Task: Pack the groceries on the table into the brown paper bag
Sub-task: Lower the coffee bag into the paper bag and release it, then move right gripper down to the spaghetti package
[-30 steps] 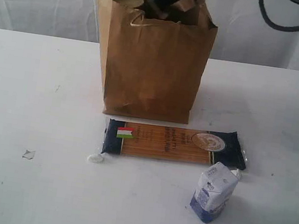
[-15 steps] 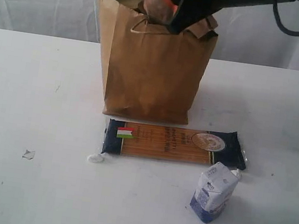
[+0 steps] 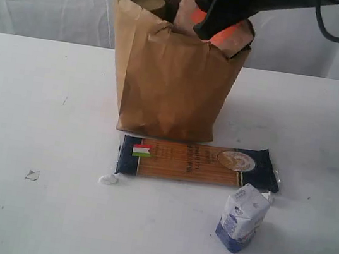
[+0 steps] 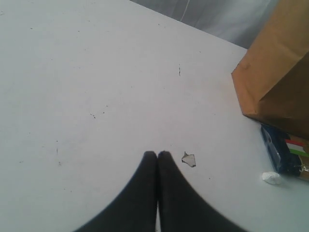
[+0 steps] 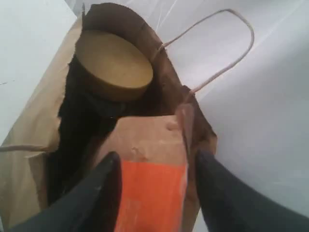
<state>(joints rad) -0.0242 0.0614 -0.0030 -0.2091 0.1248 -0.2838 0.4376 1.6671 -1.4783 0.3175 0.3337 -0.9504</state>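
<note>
Exterior: one kraft bag (image 3: 170,82) upright on table (image 3: 45,102), one orange-labelled pouch (image 3: 224,36) in its mouth; one spaghetti packet (image 3: 196,163) flat before it, one carton (image 3: 242,218) upright.
Left wrist: left gripper (image 4: 157,154) closed, empty.
Right wrist: right gripper (image 5: 157,162) straddles pouch, grip unclear; one gold-lidded jar (image 5: 113,67) in bag.

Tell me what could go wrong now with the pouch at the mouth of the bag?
1. The brown pouch pokes above the rim of the paper bag, between the right jaws; it may snag there or tip out.
2. The gold-lidded jar fills part of the bag, so the pouch may not sink.
3. A push on the rim might tip the bag onto the spaghetti packet.
</note>
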